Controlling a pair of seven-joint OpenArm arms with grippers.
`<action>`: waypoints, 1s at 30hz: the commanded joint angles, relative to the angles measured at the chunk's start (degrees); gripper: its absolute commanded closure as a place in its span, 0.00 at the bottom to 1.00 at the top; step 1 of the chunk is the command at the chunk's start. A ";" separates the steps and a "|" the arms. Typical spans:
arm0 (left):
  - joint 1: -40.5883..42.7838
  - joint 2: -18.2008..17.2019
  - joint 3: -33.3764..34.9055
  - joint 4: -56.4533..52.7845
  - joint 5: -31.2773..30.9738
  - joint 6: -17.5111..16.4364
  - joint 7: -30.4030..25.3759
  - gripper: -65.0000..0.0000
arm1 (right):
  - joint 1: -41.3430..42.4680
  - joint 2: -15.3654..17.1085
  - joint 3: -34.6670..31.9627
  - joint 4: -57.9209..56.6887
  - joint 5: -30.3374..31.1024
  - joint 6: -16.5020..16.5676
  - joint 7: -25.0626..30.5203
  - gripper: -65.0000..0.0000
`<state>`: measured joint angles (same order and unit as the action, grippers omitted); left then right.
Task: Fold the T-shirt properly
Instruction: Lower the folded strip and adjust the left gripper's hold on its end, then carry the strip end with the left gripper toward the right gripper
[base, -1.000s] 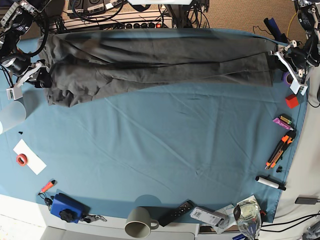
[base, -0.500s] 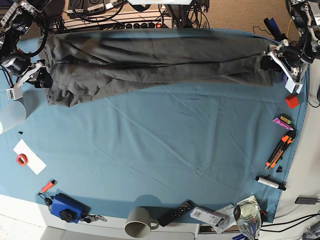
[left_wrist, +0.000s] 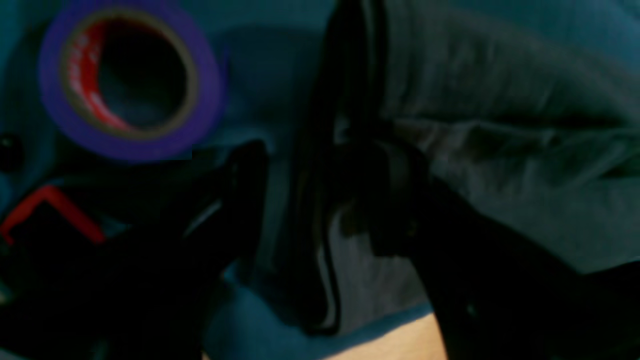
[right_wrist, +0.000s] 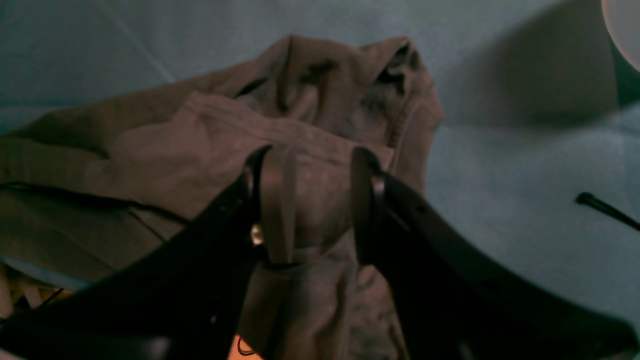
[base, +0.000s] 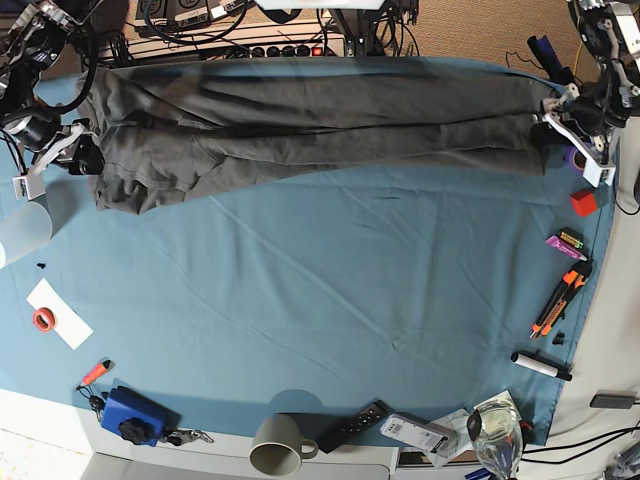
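Standing empty at the table's front edge, a mug (base: 277, 444).

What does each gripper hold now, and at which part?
The right gripper hovers empty over one end of the T-shirt. The left gripper stands open at the other end, holding nothing.

Blue-teal table cloth (base: 330, 300) over table — cables, power strip (base: 285, 48) behind; tan floor (base: 470, 30) beyond.

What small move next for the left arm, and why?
Probably close the left tool on the T-shirt hem: its jaws stand apart astride the edge, while the right tool hovers empty over the other end.
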<state>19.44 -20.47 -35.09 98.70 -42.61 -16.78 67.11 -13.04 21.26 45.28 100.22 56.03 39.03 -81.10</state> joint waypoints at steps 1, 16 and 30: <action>0.55 -0.31 0.02 -1.09 0.31 0.22 2.93 0.50 | 0.35 1.46 0.57 1.03 1.14 0.13 1.10 0.70; 3.10 5.73 0.04 -2.43 -12.13 -4.11 9.51 0.58 | 0.37 1.46 0.57 1.03 1.14 0.11 1.10 0.70; 0.44 5.70 0.02 3.65 -6.93 -2.36 7.50 1.00 | 0.39 1.46 0.57 1.03 1.16 0.13 1.10 0.70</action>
<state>19.75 -14.13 -34.87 101.58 -50.22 -19.25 73.95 -13.04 21.26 45.32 100.25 56.03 39.03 -81.08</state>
